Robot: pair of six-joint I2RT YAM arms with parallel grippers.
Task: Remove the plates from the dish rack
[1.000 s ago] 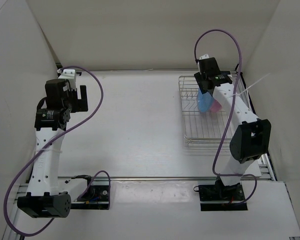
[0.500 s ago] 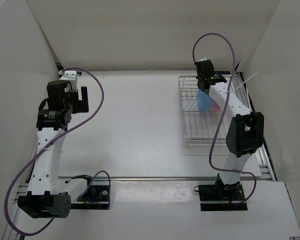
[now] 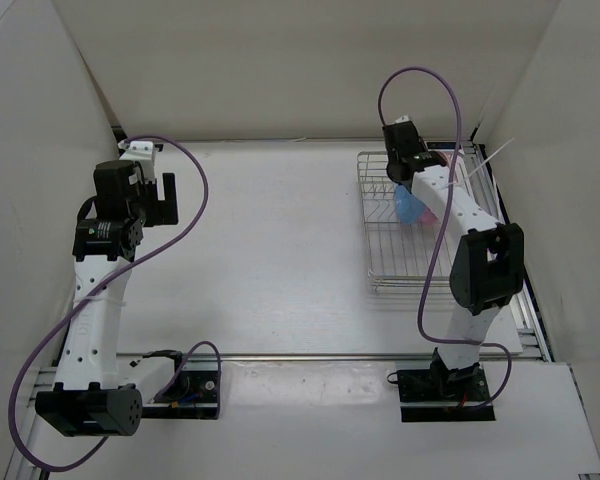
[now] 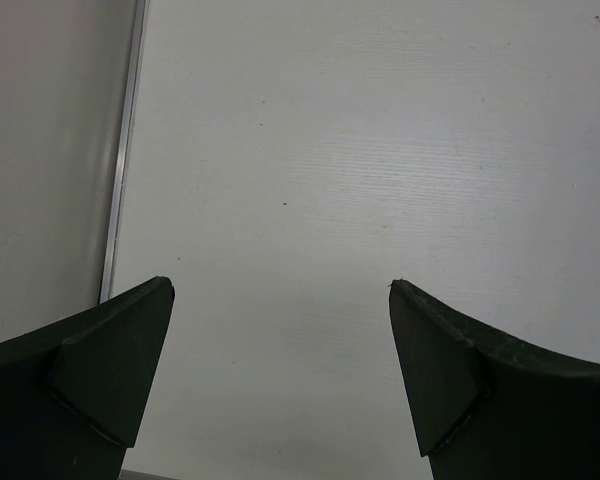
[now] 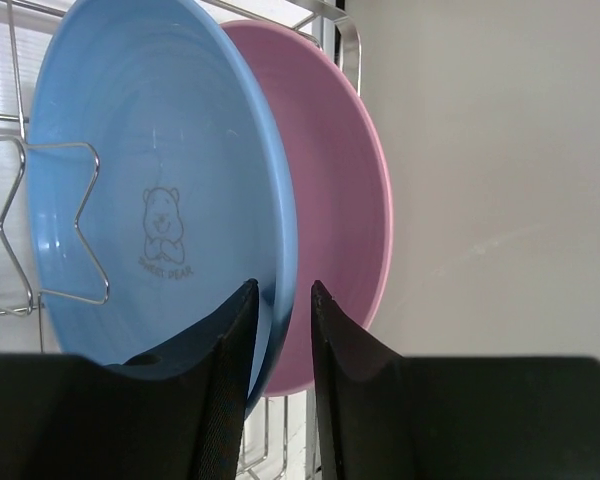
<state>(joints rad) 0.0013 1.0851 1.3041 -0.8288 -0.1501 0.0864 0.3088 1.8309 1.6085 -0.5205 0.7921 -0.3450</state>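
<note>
Top camera overlooks everything; right wrist close on blue plate [image 5: 160,150]; left wrist faces table [image 4: 380,150].

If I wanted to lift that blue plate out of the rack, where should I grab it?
Probably its upper rim, coming from above: the blue plate stands on edge in the dish rack, with the pink plate close behind, so only that thin edge is free.
</note>
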